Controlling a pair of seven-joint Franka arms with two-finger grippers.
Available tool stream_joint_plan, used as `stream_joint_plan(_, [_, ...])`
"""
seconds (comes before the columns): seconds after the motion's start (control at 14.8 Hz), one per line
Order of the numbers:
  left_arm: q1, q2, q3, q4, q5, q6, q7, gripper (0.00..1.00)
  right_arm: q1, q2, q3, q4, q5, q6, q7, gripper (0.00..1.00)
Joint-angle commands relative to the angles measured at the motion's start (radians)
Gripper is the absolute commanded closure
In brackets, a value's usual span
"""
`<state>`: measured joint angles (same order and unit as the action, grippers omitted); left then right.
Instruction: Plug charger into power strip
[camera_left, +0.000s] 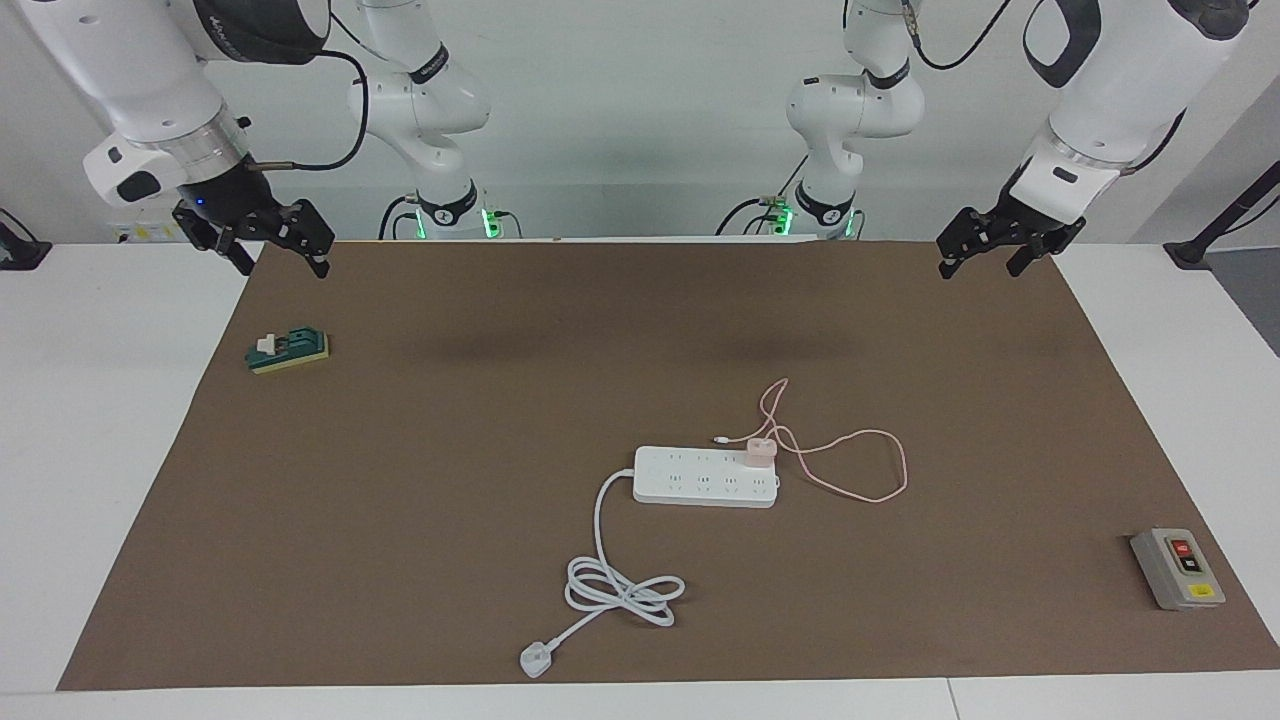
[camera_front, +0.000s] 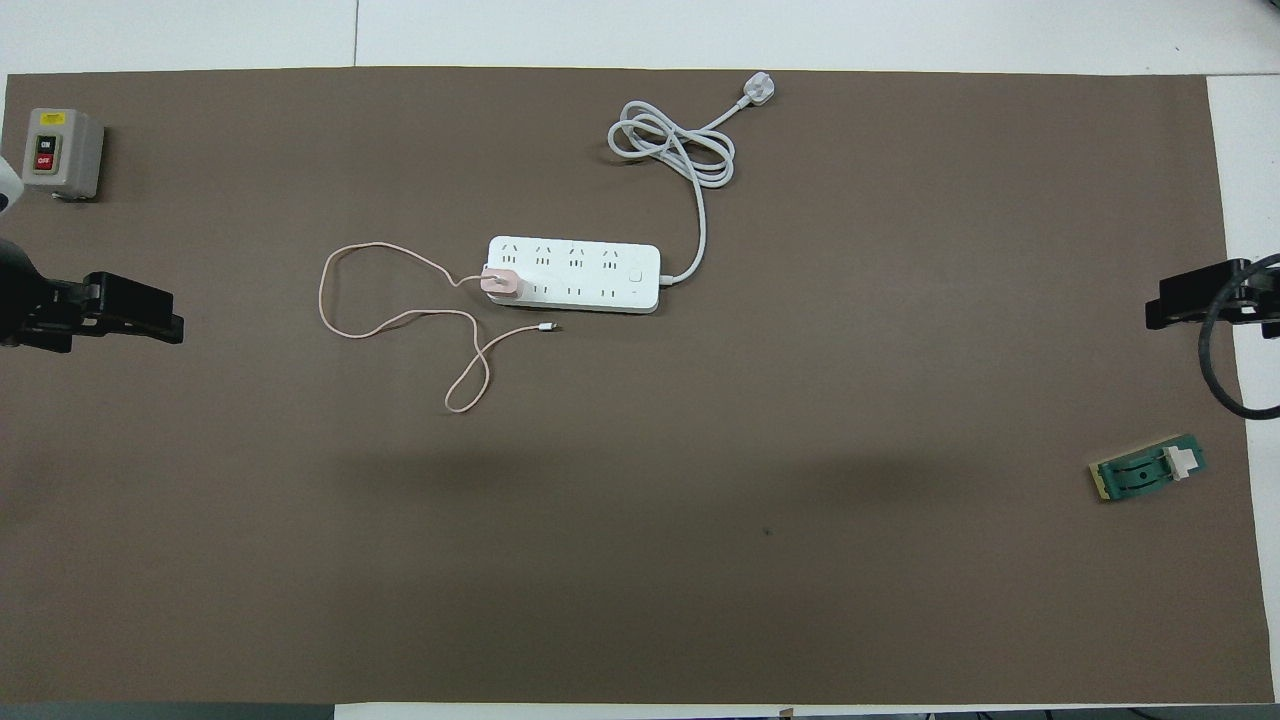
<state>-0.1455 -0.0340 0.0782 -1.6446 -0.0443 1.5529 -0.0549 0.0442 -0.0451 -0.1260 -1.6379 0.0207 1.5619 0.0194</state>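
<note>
The power strip (camera_left: 706, 477) (camera_front: 574, 274), a long white plastic bar with rounded corners and two rows of sockets, is lying flat near the middle of the brown mat (camera_left: 480, 450) (camera_front: 700, 520). The charger (camera_left: 759, 452) (camera_front: 500, 283), a small pale-pink cube, is sitting on the strip's end toward the left arm's end of the table, in the row nearer the robots. Its thin pink cable (camera_left: 872, 470) (camera_front: 360, 300) is trailing off the cube in loose loops on the mat, with its small plug tip lying just beside the strip. In the overhead view the thick white cord (camera_left: 615, 585) (camera_front: 680, 150) is leaving the strip's other end toward 12 o'clock, coiling into a loose knot and ending in a white plug (camera_left: 536, 660) (camera_front: 757, 91).

The left gripper (camera_left: 990, 253) (camera_front: 150, 315) is hanging over the mat's edge at the left arm's end, its black jaws standing apart and holding nothing; this arm is moving. The right gripper (camera_left: 283, 250) (camera_front: 1185, 300) is hovering over the mat's edge at the right arm's end, likewise spread and empty.

A grey box (camera_left: 1178, 568) (camera_front: 62, 153) with red and black buttons is resting at the overhead view's 10 o'clock corner. A small green block (camera_left: 289, 350) (camera_front: 1150, 472) with a white switch is lying at about 4 o'clock. The matte, smooth mat is covering a white table (camera_left: 100, 450) (camera_front: 800, 30) before a pale wall.
</note>
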Motion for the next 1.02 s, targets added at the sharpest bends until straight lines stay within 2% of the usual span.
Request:
stream_joint_plan(0.0, [-0.005, 0.028, 0.012, 0.014, -0.014, 0.016, 0.001, 0.0, -0.021, -0.01, 0.019, -0.005, -0.012, -0.002, -0.021, 0.0])
stream_joint_plan(0.34, [0.075, 0.069, -0.012, 0.022, -0.069, 0.038, 0.013, 0.0, -0.021, -0.01, 0.019, -0.005, -0.012, -0.002, -0.021, 0.0])
stream_joint_plan(0.54, [0.063, 0.074, -0.011, 0.02, -0.059, 0.061, 0.015, 0.0, -0.021, -0.01, 0.019, -0.005, -0.012, -0.002, -0.021, 0.0])
stream_joint_plan(0.75, [0.058, 0.075, -0.017, 0.019, 0.018, 0.084, 0.055, 0.0, -0.021, -0.01, 0.019, -0.005, -0.012, -0.002, -0.021, 0.0])
stream_joint_plan(0.95, [0.06, 0.075, -0.017, 0.017, 0.015, 0.09, 0.084, 0.0, -0.021, -0.01, 0.019, -0.005, -0.012, -0.002, -0.021, 0.0])
